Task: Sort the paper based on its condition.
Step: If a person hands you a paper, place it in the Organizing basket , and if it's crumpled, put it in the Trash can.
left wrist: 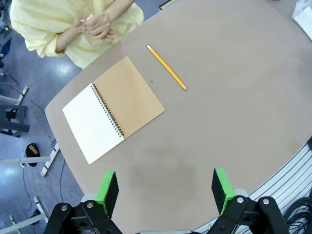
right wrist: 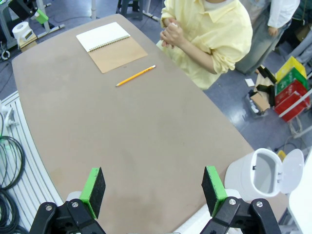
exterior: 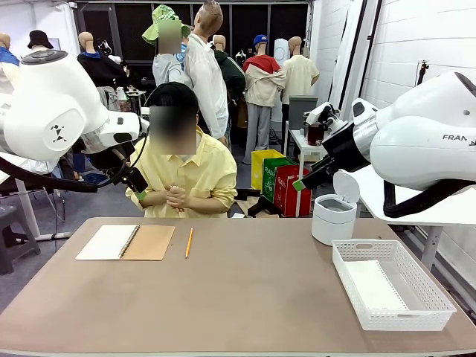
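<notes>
Green pads on the left gripper (left wrist: 165, 187) stand wide apart with nothing between them, high over bare tabletop. The right gripper (right wrist: 153, 187) is likewise spread and empty, above the table's (exterior: 245, 297) middle. Outward from the left jaws lie the open spiral notebook (left wrist: 114, 107), its white page bound in place, and beyond it the pencil (left wrist: 165, 73), close beside the notebook. Outward from the right jaws, to one side, stands the open-lidded white bin (right wrist: 265, 178). The paper (exterior: 372, 286) appears to lie flat in the white basket (exterior: 409, 318) at the table's right near corner, long axis along the basket's length. The right arm is judged nearer. The person's clasped hands (exterior: 175, 198) at the far edge may hold something small and white, which cannot be identified. Open room is the broad centre. The basket walls limit any sideways approach.
</notes>
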### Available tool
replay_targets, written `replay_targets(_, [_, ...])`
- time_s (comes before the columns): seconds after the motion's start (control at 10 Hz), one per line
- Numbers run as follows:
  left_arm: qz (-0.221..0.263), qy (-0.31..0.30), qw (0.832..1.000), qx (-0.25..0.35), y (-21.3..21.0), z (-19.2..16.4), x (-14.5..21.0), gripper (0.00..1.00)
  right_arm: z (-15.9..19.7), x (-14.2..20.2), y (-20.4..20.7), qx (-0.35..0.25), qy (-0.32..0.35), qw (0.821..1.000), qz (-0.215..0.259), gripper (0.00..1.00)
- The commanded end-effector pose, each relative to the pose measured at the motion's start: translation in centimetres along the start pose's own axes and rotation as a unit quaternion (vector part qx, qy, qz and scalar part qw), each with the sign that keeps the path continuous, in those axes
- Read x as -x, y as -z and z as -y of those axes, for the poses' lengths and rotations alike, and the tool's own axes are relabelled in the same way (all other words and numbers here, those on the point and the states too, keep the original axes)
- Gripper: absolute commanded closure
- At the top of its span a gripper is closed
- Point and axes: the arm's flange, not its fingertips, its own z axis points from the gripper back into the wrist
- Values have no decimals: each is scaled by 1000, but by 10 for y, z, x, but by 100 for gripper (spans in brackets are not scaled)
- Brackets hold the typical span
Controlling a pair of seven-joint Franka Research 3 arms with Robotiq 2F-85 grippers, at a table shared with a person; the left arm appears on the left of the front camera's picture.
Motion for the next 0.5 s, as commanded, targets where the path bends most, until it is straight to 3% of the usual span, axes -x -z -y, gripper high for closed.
replay_targets(0.0, [3,-1,1000,0,-1,-1,0,0,-1,0,0,3,-1,1000,-2,0])
replay_targets(0.4, [3,-1,1000,0,-1,-1,0,0,-1,0,0,3,-1,1000,-2,0])
